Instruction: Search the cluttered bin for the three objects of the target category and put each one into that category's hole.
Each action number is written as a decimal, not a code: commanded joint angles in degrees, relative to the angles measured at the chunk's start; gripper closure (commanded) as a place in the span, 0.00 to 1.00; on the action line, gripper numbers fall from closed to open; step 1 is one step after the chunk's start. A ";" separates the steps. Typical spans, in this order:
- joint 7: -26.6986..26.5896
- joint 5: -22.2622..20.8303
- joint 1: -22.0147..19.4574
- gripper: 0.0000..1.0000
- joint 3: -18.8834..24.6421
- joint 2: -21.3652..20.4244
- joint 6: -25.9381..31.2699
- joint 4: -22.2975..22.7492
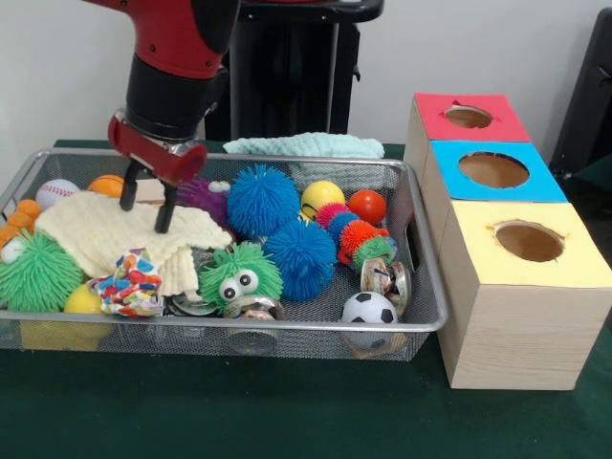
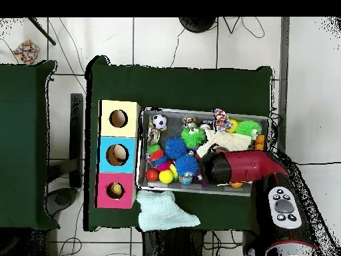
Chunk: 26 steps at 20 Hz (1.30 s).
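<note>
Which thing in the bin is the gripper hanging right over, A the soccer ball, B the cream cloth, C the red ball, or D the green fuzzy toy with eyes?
B: in the front view the gripper has its open fingers pointing down at the cream cloth on the bin's left side, well away from the other three.
</note>
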 commanded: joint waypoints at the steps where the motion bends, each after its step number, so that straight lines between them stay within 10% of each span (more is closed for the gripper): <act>1: -5.75 -5.94 -0.53 0.00 -1.71 2.66 0.85 0.69; 26: 5.85 7.99 5.03 0.00 6.57 3.78 -7.35 1.42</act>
